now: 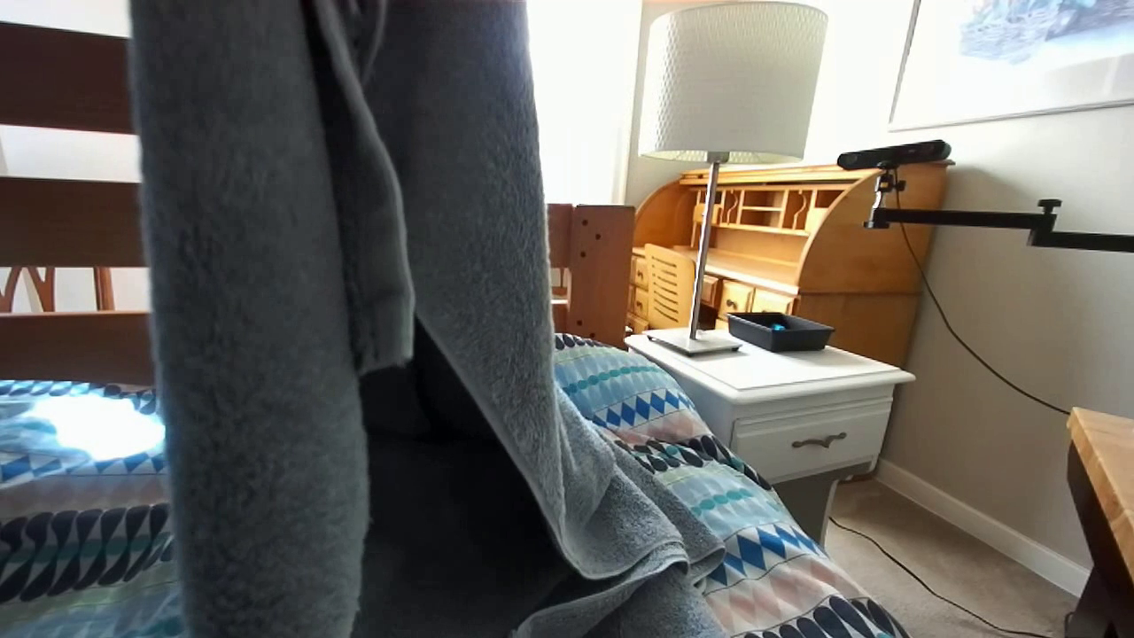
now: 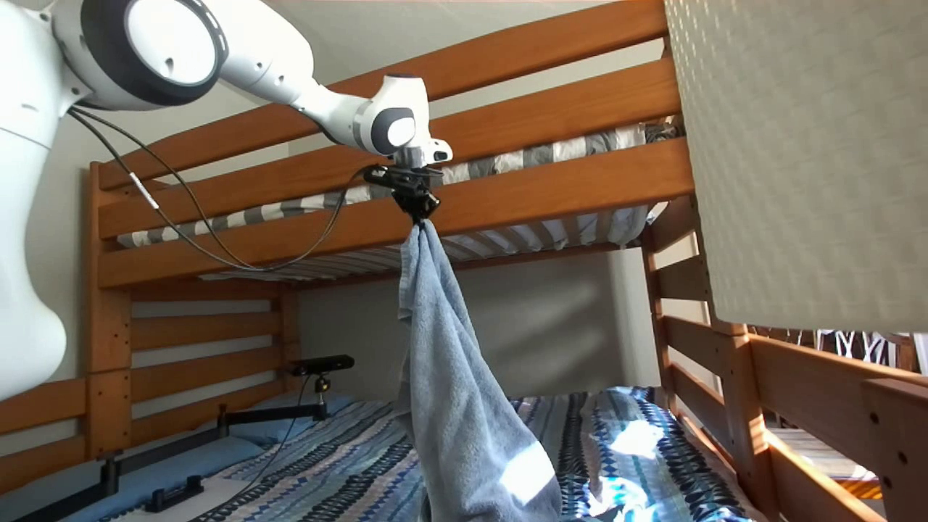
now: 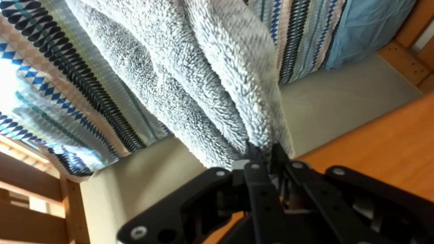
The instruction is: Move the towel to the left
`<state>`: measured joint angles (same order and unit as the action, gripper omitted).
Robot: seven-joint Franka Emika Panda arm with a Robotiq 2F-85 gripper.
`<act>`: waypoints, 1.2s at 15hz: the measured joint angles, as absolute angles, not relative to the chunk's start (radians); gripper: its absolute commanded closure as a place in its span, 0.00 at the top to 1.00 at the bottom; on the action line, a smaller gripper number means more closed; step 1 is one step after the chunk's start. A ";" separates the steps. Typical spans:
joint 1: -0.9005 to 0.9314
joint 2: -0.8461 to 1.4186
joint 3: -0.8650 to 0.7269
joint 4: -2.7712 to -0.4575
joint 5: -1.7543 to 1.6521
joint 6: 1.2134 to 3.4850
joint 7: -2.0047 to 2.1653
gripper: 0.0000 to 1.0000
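The towel is grey and fluffy. In an exterior view the towel [image 2: 460, 384] hangs in folds from my gripper [image 2: 420, 217], and its lower part comes down in front of the bed. My gripper is shut on the towel's top end. In the wrist view the towel [image 3: 190, 71] is pinched between the fingertips of the gripper [image 3: 266, 152] and spreads away over the bed. In an exterior view the towel [image 1: 257, 319] fills much of the left half close to the camera, and some of it lies on the bedding. The gripper is out of that view.
A wooden bunk bed has an upper rail [image 2: 551, 181] behind the gripper. The patterned bedding [image 2: 348, 449] lies below. A lamp [image 1: 735, 84] and a black tray [image 1: 780, 332] stand on a white nightstand [image 1: 815, 416]. A camera on an arm [image 2: 275, 415] is at the left.
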<state>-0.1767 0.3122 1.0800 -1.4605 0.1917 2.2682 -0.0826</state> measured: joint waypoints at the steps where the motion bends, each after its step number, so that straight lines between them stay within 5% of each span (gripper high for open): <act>1: -0.172 0.336 1.075 -1.467 0.192 2.254 -0.091 0.02; 8: -0.127 0.488 1.019 -1.528 0.189 2.169 -0.129 0.02; 18: 0.127 0.561 0.703 -1.536 0.356 2.056 -0.308 0.02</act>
